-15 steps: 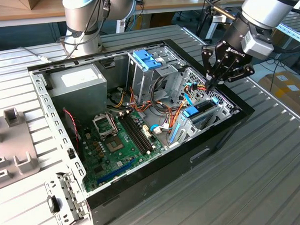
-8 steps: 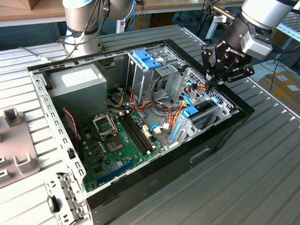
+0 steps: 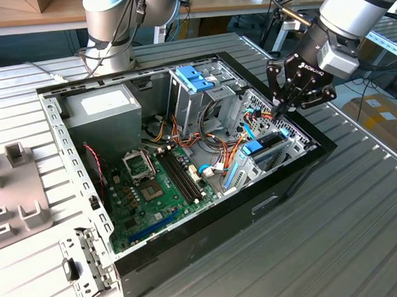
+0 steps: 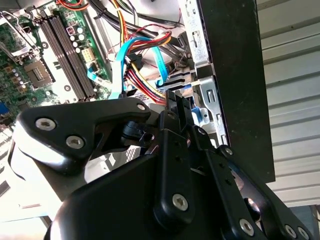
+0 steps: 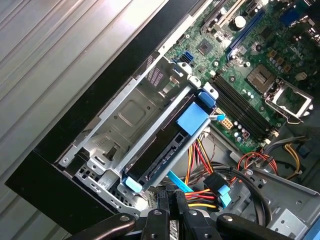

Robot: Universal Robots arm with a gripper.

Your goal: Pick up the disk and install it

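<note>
The disk (image 5: pixel 162 150), a dark drive in a light-blue carrier with a blue tab (image 5: pixel 192 120), lies in the metal drive cage (image 5: pixel 125 117) at the near wall of the open computer case (image 3: pixel 297 164). In the exterior view the disk (image 3: pixel 260 146) sits at the case's right end. My gripper (image 3: pixel 280 113) hovers just above the cage's far end. Its fingers (image 5: pixel 162 200) are nearly closed with what looks like cabling between them, close to the end of the disk that lies away from the blue tab. The second wrist view has the gripper (image 4: pixel 175 102) over blue and orange cables (image 4: pixel 145 55).
The motherboard (image 3: pixel 154 182) fills the case floor, with the power supply (image 3: pixel 102 106) at the back left. A second cage with a blue carrier (image 3: pixel 193 77) stands upright mid-case. Loose cables (image 3: pixel 218 148) run between the cages. Grey fixtures (image 3: pixel 18 213) sit on the ribbed table (image 3: pixel 332 235).
</note>
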